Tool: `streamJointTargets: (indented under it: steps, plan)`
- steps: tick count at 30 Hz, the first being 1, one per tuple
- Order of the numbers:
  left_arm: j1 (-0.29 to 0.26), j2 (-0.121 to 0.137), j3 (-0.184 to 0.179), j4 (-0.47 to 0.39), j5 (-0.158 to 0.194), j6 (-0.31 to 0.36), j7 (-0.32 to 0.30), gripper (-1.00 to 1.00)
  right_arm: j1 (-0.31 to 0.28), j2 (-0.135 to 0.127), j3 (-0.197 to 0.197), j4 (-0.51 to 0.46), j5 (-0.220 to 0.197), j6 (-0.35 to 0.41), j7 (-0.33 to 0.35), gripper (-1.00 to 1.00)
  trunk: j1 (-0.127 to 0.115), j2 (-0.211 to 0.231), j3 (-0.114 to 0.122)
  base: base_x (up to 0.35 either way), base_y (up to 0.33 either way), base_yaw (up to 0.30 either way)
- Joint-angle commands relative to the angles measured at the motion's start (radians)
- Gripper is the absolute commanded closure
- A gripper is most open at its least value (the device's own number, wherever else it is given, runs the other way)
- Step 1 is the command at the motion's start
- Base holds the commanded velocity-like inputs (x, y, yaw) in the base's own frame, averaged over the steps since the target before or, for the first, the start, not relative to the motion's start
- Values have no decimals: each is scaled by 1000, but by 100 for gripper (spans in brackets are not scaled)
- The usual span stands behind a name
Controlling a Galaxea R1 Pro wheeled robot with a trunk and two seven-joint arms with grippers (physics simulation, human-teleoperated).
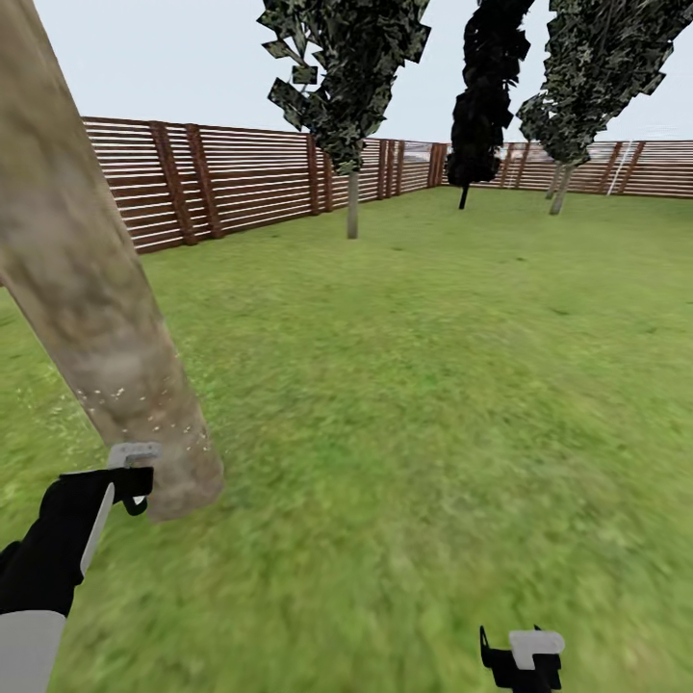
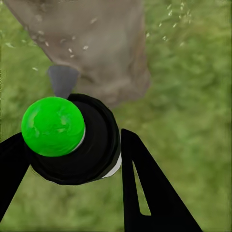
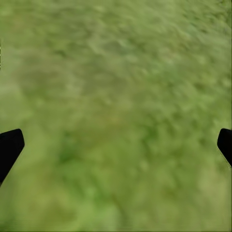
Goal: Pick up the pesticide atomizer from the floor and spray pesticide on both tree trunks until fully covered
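A thick mottled grey-brown tree trunk (image 1: 87, 289) rises at the left of the head view, and its base (image 2: 96, 43) stands just ahead of my left gripper. My left gripper (image 1: 130, 481) (image 2: 72, 159) is shut on the pesticide atomizer (image 2: 53, 125), a black bottle with a bright green round cap. The atomizer's grey nozzle (image 2: 63, 79) points at the trunk's base. Tiny white specks of pesticide (image 1: 115, 395) (image 2: 171, 17) dot the lower bark and the air beside it. Low at the right, my right gripper (image 1: 525, 654) (image 3: 116, 145) hangs open over bare grass.
Green lawn (image 1: 433, 385) stretches ahead to a brown slat fence (image 1: 241, 183). A pale-trunked tree with blocky dark-green leaves (image 1: 352, 202) stands far ahead. A thin black columnar tree (image 1: 481, 106) and another leafy tree (image 1: 563, 183) stand near the back fence.
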Motion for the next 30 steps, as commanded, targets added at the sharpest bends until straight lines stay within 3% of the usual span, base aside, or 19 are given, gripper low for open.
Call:
streamJointTargets:
  steps: [1,7,16,19,22,28,30]
  plan:
    - [0,0,0,0,-2,0,0,100,0,0,0,0,0,0,0,-100,0,0,0,152,-234,259]
    - [0,0,6,1,-2,0,0,100,0,1,0,0,0,0,0,-100,0,0,0,25,-270,249]
    - [0,0,7,-3,-2,0,1,100,0,0,0,1,1,0,0,-100,0,0,0,134,-272,11]
    - [1,0,7,-1,-1,1,35,100,0,0,0,1,1,0,0,-100,0,0,0,93,-272,107]
    - [60,3,11,9,0,-1,44,100,0,1,0,1,1,0,0,-100,0,0,0,13,-270,257]
    - [78,7,74,46,-1,-3,43,100,0,1,0,1,0,0,0,-100,0,0,0,94,-108,51]
    - [80,5,76,46,-2,-4,42,100,0,1,0,1,0,0,0,-100,0,0,0,79,-2,1]
